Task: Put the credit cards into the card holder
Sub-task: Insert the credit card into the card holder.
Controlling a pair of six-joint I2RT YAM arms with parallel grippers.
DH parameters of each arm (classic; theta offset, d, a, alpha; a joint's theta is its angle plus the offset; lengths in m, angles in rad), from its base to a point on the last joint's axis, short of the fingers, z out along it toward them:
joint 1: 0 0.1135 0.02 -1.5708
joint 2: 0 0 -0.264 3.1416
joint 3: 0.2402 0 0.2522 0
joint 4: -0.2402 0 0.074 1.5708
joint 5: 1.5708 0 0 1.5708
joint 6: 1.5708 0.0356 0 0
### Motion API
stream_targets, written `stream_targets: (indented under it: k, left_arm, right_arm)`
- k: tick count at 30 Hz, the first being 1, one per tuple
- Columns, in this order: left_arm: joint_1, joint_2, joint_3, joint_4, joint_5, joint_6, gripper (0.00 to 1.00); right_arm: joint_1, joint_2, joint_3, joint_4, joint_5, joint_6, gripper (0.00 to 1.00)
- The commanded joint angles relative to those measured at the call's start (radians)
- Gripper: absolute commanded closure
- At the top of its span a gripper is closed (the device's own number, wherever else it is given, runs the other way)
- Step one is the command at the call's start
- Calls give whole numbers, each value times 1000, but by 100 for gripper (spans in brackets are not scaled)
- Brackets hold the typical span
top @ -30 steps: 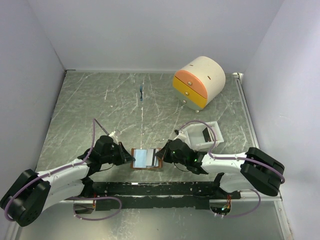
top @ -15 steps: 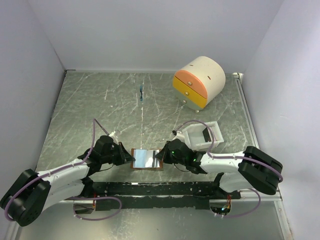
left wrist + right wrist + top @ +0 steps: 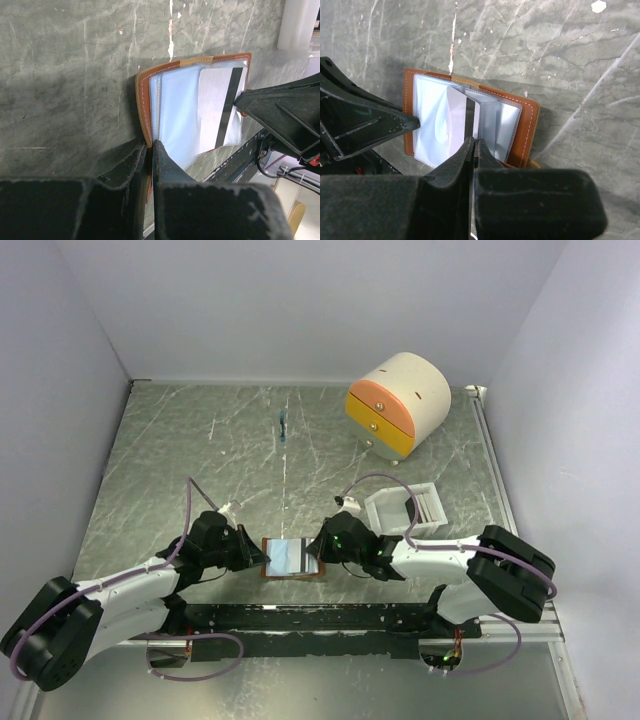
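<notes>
With the left pincer (image 3: 150, 146) clamping the open card holder (image 3: 144, 100) at six o'clock on the bench (image 3: 200, 460), the right pincer (image 3: 472, 142) should slide its pinched credit card (image 3: 456, 112) flat toward nine o'clock.

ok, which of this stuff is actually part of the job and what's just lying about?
In the job: card holder, edge clamped by left end effector; striped card, pinched in right end effector.
Lying about: cream-and-orange drawer box; white tray, contents unclear.
</notes>
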Motion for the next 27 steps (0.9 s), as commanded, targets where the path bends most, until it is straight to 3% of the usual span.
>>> stream_targets:
  k: [1, 10, 27]
  left_arm:
    - [-3, -5, 1, -10, -8, 22, 84]
    - [-3, -14, 5, -26, -15, 27, 84]
    - [-3, -4, 10, -13, -13, 22, 84]
  right_arm:
    - [3, 17, 24, -50, -8, -10, 100]
    - [6, -59, 4, -133, 20, 43, 100]
    - [17, 10, 27, -127, 0, 50, 100]
